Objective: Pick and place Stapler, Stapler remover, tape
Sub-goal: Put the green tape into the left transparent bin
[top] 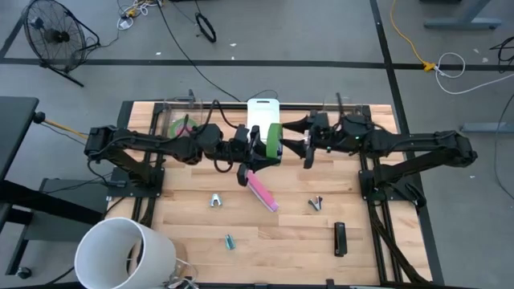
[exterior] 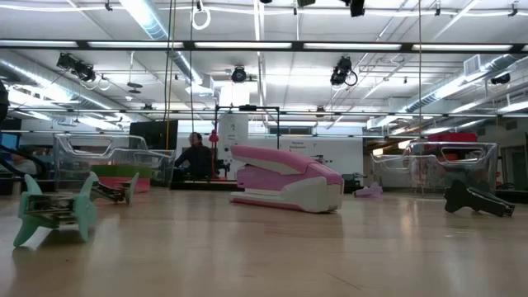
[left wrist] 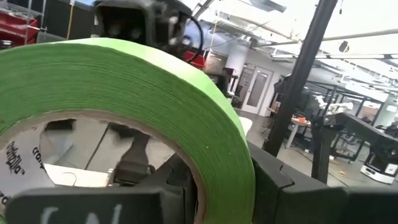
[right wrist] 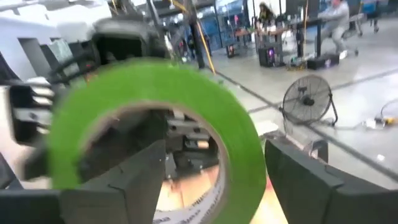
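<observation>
Passing the green tape [top: 275, 140] above the pink stapler [top: 263, 191], my left gripper [top: 255, 144] pinches it while my right gripper [top: 303, 144] spreads to release.

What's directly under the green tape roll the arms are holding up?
Below the green tape roll lies the pink stapler on the wooden table. The left gripper grips the roll, hiding the table right beneath.

We see the two arms meeting over the middle of the bench [top: 193, 233], the left hand [top: 259, 150] and right hand [top: 299, 147] on either side of a tape roll [top: 275, 140] raised between them. Below them lies the stapler [top: 262, 191]. A staple remover [top: 216, 201] lies to its left, another [top: 316, 204] to its right. A bucket [top: 124, 254] stands at the bench's near left corner.
</observation>
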